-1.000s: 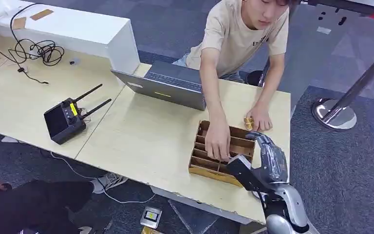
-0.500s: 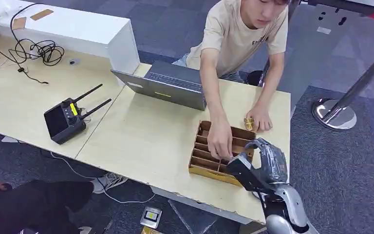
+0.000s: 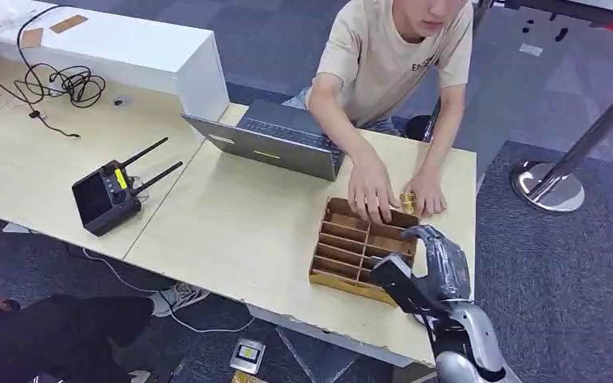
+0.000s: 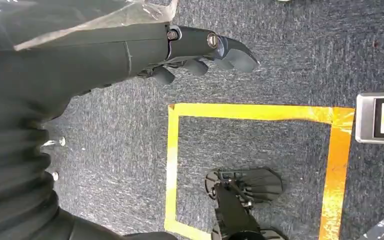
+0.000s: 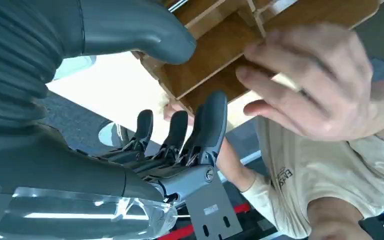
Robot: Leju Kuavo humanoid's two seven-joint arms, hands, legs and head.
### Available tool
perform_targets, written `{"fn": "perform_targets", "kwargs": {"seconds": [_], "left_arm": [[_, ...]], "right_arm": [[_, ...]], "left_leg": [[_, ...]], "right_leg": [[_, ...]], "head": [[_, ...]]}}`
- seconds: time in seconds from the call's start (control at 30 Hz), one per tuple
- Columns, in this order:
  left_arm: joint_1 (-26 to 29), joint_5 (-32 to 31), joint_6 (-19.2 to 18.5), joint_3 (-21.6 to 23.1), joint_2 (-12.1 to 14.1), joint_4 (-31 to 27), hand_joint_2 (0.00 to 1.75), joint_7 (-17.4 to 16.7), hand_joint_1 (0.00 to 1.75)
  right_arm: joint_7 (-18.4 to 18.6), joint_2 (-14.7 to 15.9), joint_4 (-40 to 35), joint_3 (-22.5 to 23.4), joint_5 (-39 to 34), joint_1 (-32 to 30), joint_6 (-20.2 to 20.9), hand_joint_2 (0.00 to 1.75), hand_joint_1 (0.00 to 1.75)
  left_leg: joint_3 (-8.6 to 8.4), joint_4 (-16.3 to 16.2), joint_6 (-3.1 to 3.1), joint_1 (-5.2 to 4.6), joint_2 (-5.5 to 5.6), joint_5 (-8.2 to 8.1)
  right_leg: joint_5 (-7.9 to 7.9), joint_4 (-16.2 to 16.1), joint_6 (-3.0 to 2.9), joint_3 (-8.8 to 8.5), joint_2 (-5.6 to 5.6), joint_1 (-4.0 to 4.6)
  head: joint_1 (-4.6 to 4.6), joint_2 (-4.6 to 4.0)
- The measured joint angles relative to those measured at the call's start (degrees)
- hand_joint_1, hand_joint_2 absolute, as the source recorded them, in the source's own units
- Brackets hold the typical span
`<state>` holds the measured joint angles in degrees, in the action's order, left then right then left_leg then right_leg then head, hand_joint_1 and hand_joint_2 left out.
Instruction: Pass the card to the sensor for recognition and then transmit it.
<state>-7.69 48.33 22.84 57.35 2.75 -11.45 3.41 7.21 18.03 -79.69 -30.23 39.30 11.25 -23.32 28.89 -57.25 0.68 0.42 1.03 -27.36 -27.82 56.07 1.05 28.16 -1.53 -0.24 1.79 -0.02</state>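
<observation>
Since a second ago the person's hand (image 3: 371,191) has left the middle slots of the wooden tray (image 3: 343,247) and now moves over the tray's far rim, beside a small gold object (image 3: 408,201) under their other hand. Taking the tray as the landmark and moving left to right: well to its left on the desk (image 3: 239,231) lies a black remote controller (image 3: 108,195) with two antennas; behind the tray stands a grey laptop (image 3: 267,144); at the tray's near right corner hovers the right hand (image 3: 427,267), fingers (image 5: 210,125) apart and holding nothing, thumb over the tray's edge in the right wrist view. The left hand (image 4: 200,50) hangs over the carpet, fingers loosely curled and empty. No card is visible in any slot, so I cannot tell where it is. The step in hand looks like picking a card from the tray: best wait until the person's hand is clear, then lower the fingers straight into one slot, pinching the card's edge without nudging the dividers.
</observation>
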Motion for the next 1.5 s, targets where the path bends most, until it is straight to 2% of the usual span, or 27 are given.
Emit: {"fn": "perform_targets", "kwargs": {"seconds": [0.07, 0.1, 0.23, 0.47, 0.73, 0.8, 0.83, 0.9, 0.97, 1.03, 1.07, 1.1, 1.17, 1.23, 1.27, 1.4, 1.43, 1.5], "left_arm": [[-0.03, -0.04, 0.0, 0.0, 0.0, -0.02, 1.75, 0.0, 0.0], [-0.05, -0.07, -0.02, 0.0, 0.0, -0.02, 1.75, 0.0, 0.0], [-0.13, -0.15, 0.0, 0.0, 0.0, -0.02, 1.75, 0.0, 0.0], [-0.25, -0.22, 0.0, 0.0, 0.0, -0.02, 1.75, 0.0, 0.0], [-0.38, -0.33, -0.02, 0.0, 0.0, 0.0, 1.75, -0.09, 0.0], [-0.42, -0.48, -0.13, 0.0, 0.0, -0.02, 1.75, -0.15, 0.0], [-0.44, -0.59, -0.17, 0.0, 0.0, 0.0, 1.75, -0.15, 0.0], [-0.49, -0.68, -0.2, 0.0, 0.0, -0.02, 1.75, -0.24, 0.0], [-0.57, -0.81, -0.2, 0.0, 0.0, -0.02, 1.75, -0.66, 0.0], [-0.61, -0.83, -0.18, 0.0, 0.0, -0.02, 1.75, -0.83, 0.0], [-0.66, -0.83, -0.17, 0.0, 0.0, -0.02, 1.75, -0.81, 0.0], [-0.72, -0.85, -0.17, 0.0, 0.0, -0.02, 1.75, -0.81, 0.0], [-0.72, -0.92, -0.18, 0.0, 0.0, -0.02, 1.75, -0.81, 0.0], [-0.75, -0.98, -0.17, 0.0, 0.0, -0.02, 1.75, -0.81, 0.0], [-0.75, -0.98, -0.17, 0.0, 0.0, -0.02, 1.75, -0.81, 0.0], [-0.73, -0.98, -0.17, 0.0, -0.02, -0.02, 1.75, -0.81, 0.0], [-0.73, -0.98, -0.17, 0.0, -0.02, -0.02, 1.75, -0.81, 0.0], [-0.74, -1.01, -0.17, 0.0, 0.0, -0.02, 1.75, -0.81, 0.0]], "right_arm": [[0.0, 0.0, 0.02, 0.0, 0.0, 0.0, -0.02, 1.75, 0.99], [0.0, 0.0, 0.02, -0.02, 0.0, 0.0, -0.02, 1.75, 1.1], [0.0, 0.0, 0.04, -0.02, 0.0, 0.01, -0.02, 1.75, 1.15], [-0.02, 0.0, 0.39, -0.11, -0.02, 0.0, -0.02, 1.75, 1.19], [-0.11, -0.02, 1.4, -0.72, 0.35, 0.01, 0.04, 1.75, 1.06], [-0.22, -0.07, 1.79, -0.9, 0.35, 0.01, -0.13, 1.75, 1.13], [-0.33, -0.13, 2.06, -0.94, 0.35, 0.01, -0.2, 1.75, 1.24], [-0.59, -0.28, 2.65, -1.03, 0.42, 0.08, -0.28, 1.75, 1.2], [-0.94, -0.44, 3.41, -1.11, 0.4, 0.25, -0.44, 1.75, 0.94], [-1.49, -0.68, 4.31, -1.18, 0.17, 0.62, -0.68, 1.75, 0.89], [-1.77, -0.81, 4.79, -1.2, -0.09, 0.76, -0.81, 1.75, 0.75], [-2.08, -0.92, 5.46, -1.22, -0.24, 0.9, -0.98, 1.75, 0.7], [-2.56, -1.14, 6.38, -1.25, -0.48, 0.99, -1.31, 1.75, 0.31], [-2.71, -1.38, 7.5, -1.29, -0.87, 1.04, -1.49, 1.75, 0.23], [-2.75, -1.44, 8.02, -1.31, -1.07, 1.02, -1.53, 1.75, 0.07], [-3.1, -1.73, 9.66, -1.38, -1.46, 1.03, -1.84, 1.75, 0.0], [-3.21, -1.77, 10.06, -1.44, -1.46, 1.04, -1.97, 1.75, 0.05], [-3.45, -1.88, 10.77, -1.46, -1.68, 1.04, -2.05, 1.75, 0.26]], "left_leg": [[0.0, 0.0, 0.0, 0.0, 0.0, 0.0], [0.0, 0.0, 0.0, 0.0, 0.0, 0.0], [0.0, 0.0, 0.0, 0.0, 0.0, 0.0], [0.01, 0.0, 0.0, 0.0, 0.0, 0.0], [0.01, 0.0, 0.0, 0.0, 0.0, 0.0], [0.01, 0.0, 0.0, 0.0, 0.0, 0.0], [0.01, 0.0, 0.0, 0.0, 0.0, 0.0], [0.01, 0.0, 0.0, 0.0, 0.01, 0.0], [0.01, 0.0, 0.0, 0.0, 0.0, 0.0], [0.01, 0.0, 0.0, 0.0, 0.0, 0.0], [0.0, 0.0, 0.0, 0.0, 0.0, 0.0], [0.01, 0.0, 0.0, 0.0, 0.0, 0.0], [0.01, 0.0, 0.0, 0.0, 0.0, 0.0], [0.01, 0.0, 0.0, 0.0, 0.0, 0.0], [0.02, 0.0, 0.0, 0.0, 0.0, 0.0], [0.02, 0.0, 0.0, 0.0, 0.0, 0.0], [0.02, 0.0, 0.0, 0.0, 0.0, 0.0], [0.02, 0.0, 0.0, 0.0, 0.0, 0.0]], "right_leg": [[0.0, 0.0, 0.0, 0.0, 0.0, 0.0], [0.0, 0.0, 0.0, 0.0, 0.0, 0.0], [0.0, 0.0, 0.0, 0.0, 0.0, 0.0], [0.0, 0.0, 0.0, 0.0, 0.0, 0.0], [0.0, 0.0, 0.0, 0.0, 0.0, 0.0], [0.0, 0.0, 0.0, 0.0, 0.0, 0.0], [0.0, 0.0, 0.0, 0.0, 0.0, 0.0], [0.0, 0.0, 0.0, 0.0, 0.0, 0.0], [0.0, 0.0, 0.0, 0.0, 0.0, 0.0], [0.0, 0.0, 0.0, 0.0, 0.0, 0.0], [0.0, 0.0, 0.0, 0.0, 0.0, 0.0], [0.0, 0.0, 0.0, 0.0, 0.0, 0.0], [0.0, 0.0, 0.0, 0.0, 0.0, 0.0], [0.0, 0.0, 0.0, 0.0, 0.0, 0.0], [0.0, 0.0, 0.0, 0.01, 0.0, 0.0], [0.0, 0.0, 0.0, 0.01, 0.0, 0.0], [0.0, 0.0, 0.0, 0.01, 0.0, 0.0], [0.0, 0.0, 0.0, 0.01, 0.0, 0.0]], "head": [[0.0, 0.0], [-0.02, 0.0], [0.0, 0.0], [-0.02, 0.0], [0.0, 0.0], [-0.02, 0.0], [-0.02, 0.0], [-0.02, 0.0], [-0.02, 0.0], [0.0, 0.0], [-0.02, 0.0], [-0.02, 0.0], [0.0, 0.0], [-0.02, 0.0], [-0.02, 0.0], [-0.02, 0.0], [0.0, 0.0], [0.0, 0.0]]}}
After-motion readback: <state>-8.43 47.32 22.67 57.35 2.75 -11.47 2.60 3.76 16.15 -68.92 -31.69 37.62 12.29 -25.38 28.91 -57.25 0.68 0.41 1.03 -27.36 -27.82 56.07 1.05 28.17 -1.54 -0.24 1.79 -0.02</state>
